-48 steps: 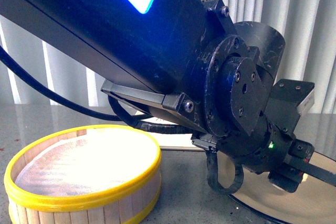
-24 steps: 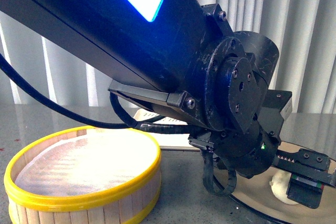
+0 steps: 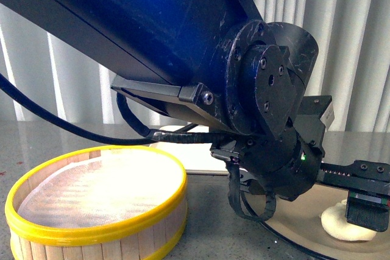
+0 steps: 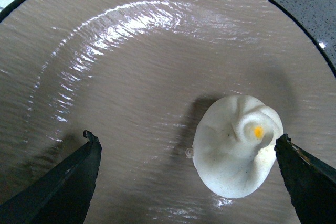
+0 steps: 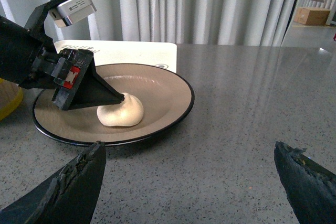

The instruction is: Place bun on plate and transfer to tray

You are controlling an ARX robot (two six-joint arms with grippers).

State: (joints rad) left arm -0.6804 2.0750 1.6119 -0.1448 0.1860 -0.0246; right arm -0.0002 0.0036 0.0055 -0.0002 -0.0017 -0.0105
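The left end effector point(image 4: 186, 141) has spread and let go, so the bun point(image 4: 236, 148) now rests on the plate point(image 4: 131, 66); only the move to the tray point(image 5: 131, 52) remains.

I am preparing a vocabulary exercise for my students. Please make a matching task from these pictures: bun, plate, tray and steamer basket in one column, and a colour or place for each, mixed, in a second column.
Column one
1. bun
2. plate
3. tray
4. steamer basket

Column two
A. yellow rim, wooden wall
B. cream-white and rectangular, behind the brown dish
C. lying on the brown dish, between the fingers of the open left gripper
D. taupe-brown inside, black rim

Right pairs: 1-C, 2-D, 3-B, 4-A.
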